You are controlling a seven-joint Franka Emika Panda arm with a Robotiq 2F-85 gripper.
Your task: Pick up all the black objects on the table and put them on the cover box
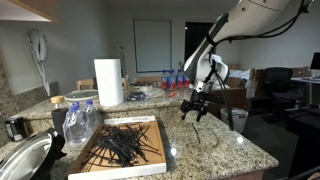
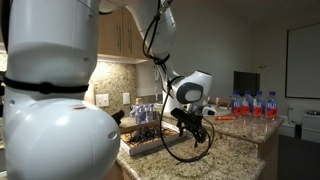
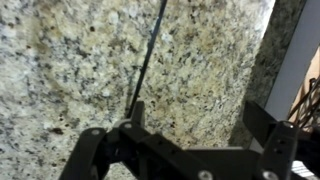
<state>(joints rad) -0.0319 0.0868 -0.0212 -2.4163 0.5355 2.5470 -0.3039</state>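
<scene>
Granite: speckled counter (image 1: 230,150), bare where we work; the cover box's white side is close by in the wrist view.
Task thing: one thin black strip (image 3: 148,60) lies flat on the stone, running from the top of the wrist view down to the gripper (image 3: 195,125).
Pincer: fingers stand spread w/ a clear gap. The strip's near end sits by one finger (image 3: 133,115) and is not pinched, as far as we can see.
Gripper height: low over the counter in both exterior views (image 1: 196,108) (image 2: 192,128). We can't tell if the tips touch the stone.
Cover box: flat cardboard cover box (image 1: 120,170), near the gripper, already carrying a pile of black strips (image 1: 125,145).
Step, we judge: lining up to grab this strip; most of the job looks done.
Risk 1: the strip is off-centre btw the fingers, so closing now could miss it or just flick it aside.
Risk 2: it's thin and flat on hard stone. Too high and we grab air; too low and the tips jam on the granite.
Risk 3: a nudge toward the counter's edge could send it off the top.
Risk 4: gripped at one end, it would dangle and could snag the pile or drag strips off the cover at drop-off.
</scene>
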